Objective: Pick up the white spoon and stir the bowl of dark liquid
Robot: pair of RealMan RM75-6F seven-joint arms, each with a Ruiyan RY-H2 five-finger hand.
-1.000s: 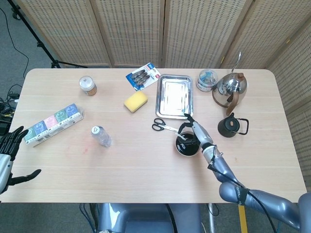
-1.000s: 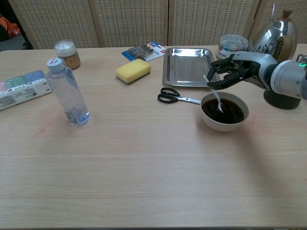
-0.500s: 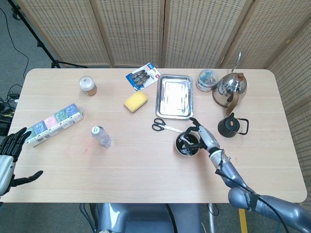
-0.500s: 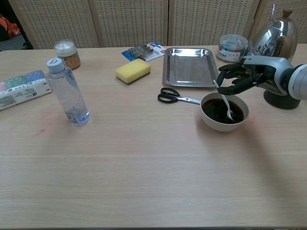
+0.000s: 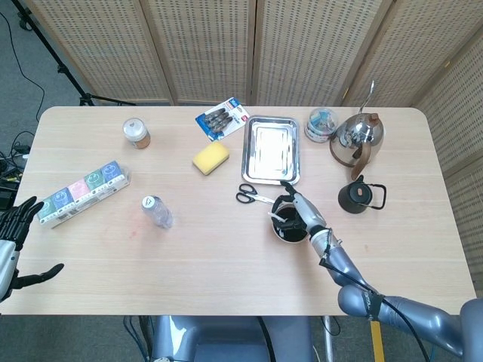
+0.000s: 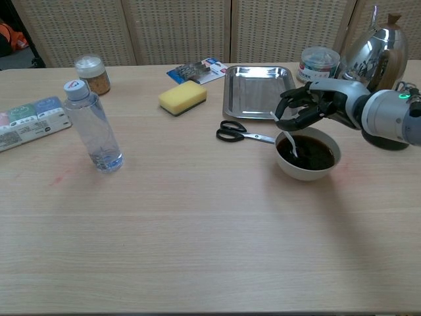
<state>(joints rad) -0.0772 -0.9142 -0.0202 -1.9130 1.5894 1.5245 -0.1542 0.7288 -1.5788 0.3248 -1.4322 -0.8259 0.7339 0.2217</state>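
One white spoon in right hand

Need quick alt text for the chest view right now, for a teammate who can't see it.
The right hand holds the white spoon, its tip dipped in the bowl of dark liquid. Scissors lie just left of the bowl, a steel tray behind.

black-fingered right hand, silver-grey arm, green light

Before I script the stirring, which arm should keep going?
Right: its robot hand already holds the white plastic spoon in the white bowl; the left robot hand is far off.
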